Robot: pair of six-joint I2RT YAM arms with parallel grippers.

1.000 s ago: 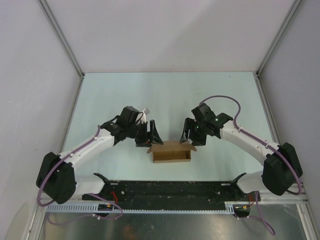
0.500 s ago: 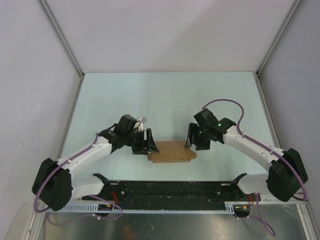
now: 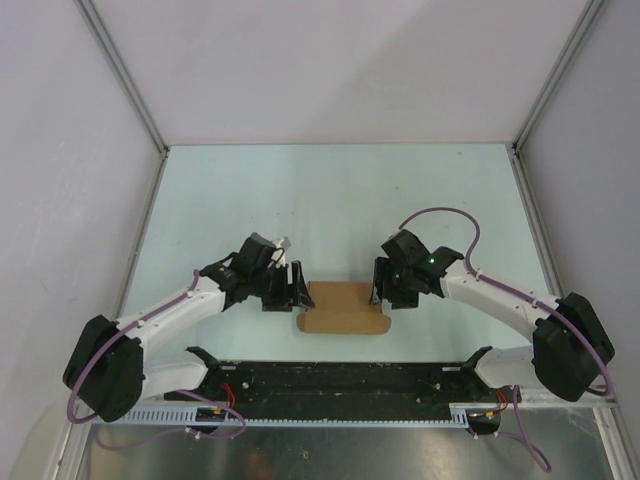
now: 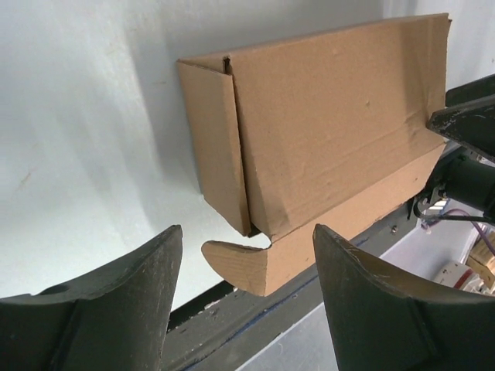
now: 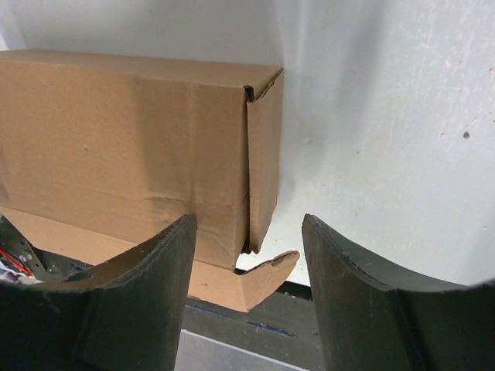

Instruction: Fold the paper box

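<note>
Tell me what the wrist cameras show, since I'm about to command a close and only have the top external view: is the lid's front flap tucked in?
Observer: No. In the left wrist view, the paper box has its long front flap jutting out along the near edge, untucked.
Operator: Are the ends shut?
Observer: The end flap facing the left gripper lies flat against the box, with a rounded tab sticking out below it.
Operator: And the right side?
Observer: Same there. A matching tab pokes out in front of the right gripper, whose jaws stand open, gripping nothing.
</note>
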